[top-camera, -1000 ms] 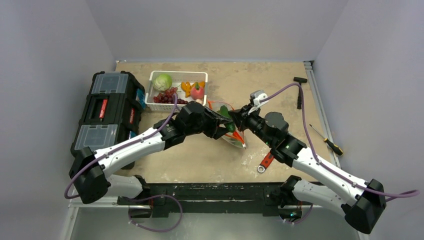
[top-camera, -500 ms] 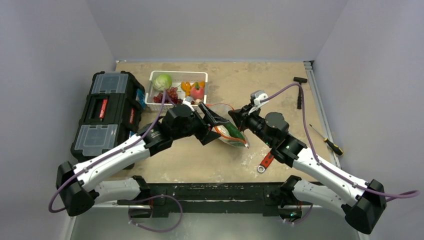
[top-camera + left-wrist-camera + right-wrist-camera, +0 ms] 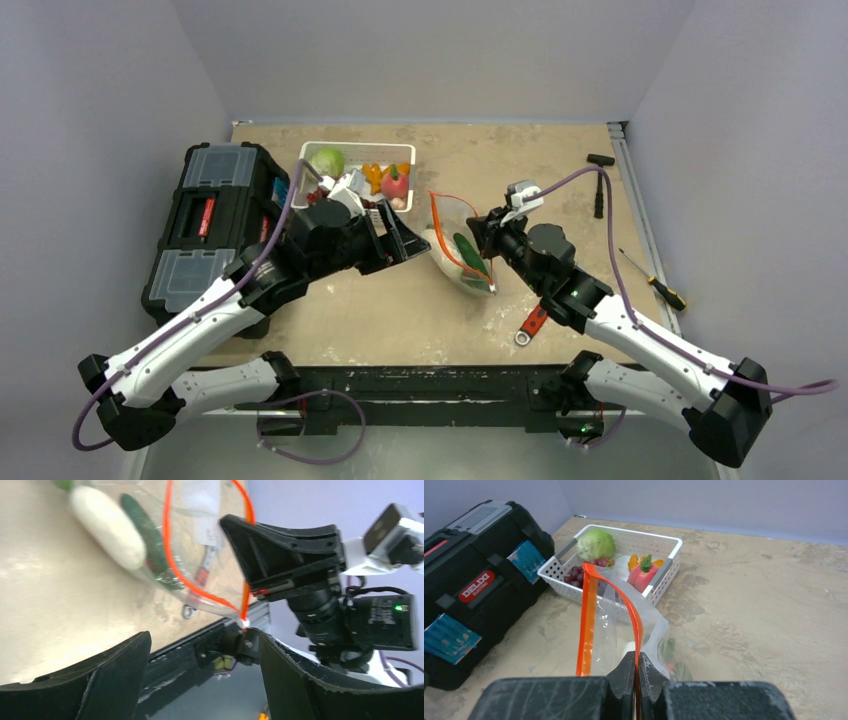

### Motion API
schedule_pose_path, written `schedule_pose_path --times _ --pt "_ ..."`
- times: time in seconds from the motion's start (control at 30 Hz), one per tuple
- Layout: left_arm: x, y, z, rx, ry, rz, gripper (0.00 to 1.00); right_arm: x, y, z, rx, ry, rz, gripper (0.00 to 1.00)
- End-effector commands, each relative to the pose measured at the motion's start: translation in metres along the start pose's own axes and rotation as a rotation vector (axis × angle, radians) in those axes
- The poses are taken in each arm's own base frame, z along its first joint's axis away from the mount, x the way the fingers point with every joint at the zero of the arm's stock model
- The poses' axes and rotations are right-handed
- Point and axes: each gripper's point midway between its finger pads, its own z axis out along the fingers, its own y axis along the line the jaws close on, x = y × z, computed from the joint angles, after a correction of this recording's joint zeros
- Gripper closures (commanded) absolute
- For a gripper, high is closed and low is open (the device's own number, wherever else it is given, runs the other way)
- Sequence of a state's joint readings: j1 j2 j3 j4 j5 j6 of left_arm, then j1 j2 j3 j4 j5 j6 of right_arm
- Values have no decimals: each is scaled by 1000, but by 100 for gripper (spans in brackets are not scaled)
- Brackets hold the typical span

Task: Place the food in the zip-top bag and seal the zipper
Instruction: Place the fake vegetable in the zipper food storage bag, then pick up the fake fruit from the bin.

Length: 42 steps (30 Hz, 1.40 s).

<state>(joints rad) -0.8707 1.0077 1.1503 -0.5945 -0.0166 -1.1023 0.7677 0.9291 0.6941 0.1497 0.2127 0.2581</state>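
desk: sandy top, with the work at the centre of the top view.
basket: upper centre; a green leafy ball, grapes and a peach are not yet bagged.
zip-top bag: just right of the basket, belly on the desk, mouth lifted; a white radish and a green piece lie inside.
left pincer: spread wide, empty, between basket and bag.
right pincer: fully closed, pinching the bag's rim.
zipper: orange loop gaping, unsealed.
step, as i judge it: fetch the next piece from above, pass it through the middle of the loop and release low, so the bag isn't dragged.
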Motion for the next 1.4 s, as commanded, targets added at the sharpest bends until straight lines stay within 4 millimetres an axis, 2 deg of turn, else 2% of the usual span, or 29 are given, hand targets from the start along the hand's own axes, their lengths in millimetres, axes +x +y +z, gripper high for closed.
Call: schedule_pose_path --times 0.0,0.13,0.27,0.47,0.57,0.7,0.9,1.03,1.1,1.27,1.37 --pt "-16 42 -14 -156 -69 157 20 -17 -13 -6 81 -67 31 100" --pt "-38 70 -11 -207 -150 105 20 -18 -20 -11 119 -78 52 100" --pt "-63 83 -2 -217 -215 111 20 -17 -22 -11 129 -81 58 100" --pt "-119 128 4 -582 -281 282 19 -12 -19 -6 120 -55 55 100" --pt "-139 147 16 -724 -246 372 18 -12 -20 -7 121 -53 52 100" --pt "-163 170 40 -829 -198 445 17 -11 -17 -6 110 -49 53 100" --pt "-207 224 68 -1042 -110 465 15 -6 -15 -1 102 -31 47 100" --pt "-223 257 89 -1113 -14 488 15 -4 -14 2 95 -23 42 100" --pt "-224 272 106 -1096 45 486 15 -3 -13 4 91 -19 42 100" --pt "-226 304 109 -1148 102 418 14 0 -11 7 85 -9 39 100" --pt "-216 321 119 -1090 149 316 13 2 -10 9 77 -3 40 100"
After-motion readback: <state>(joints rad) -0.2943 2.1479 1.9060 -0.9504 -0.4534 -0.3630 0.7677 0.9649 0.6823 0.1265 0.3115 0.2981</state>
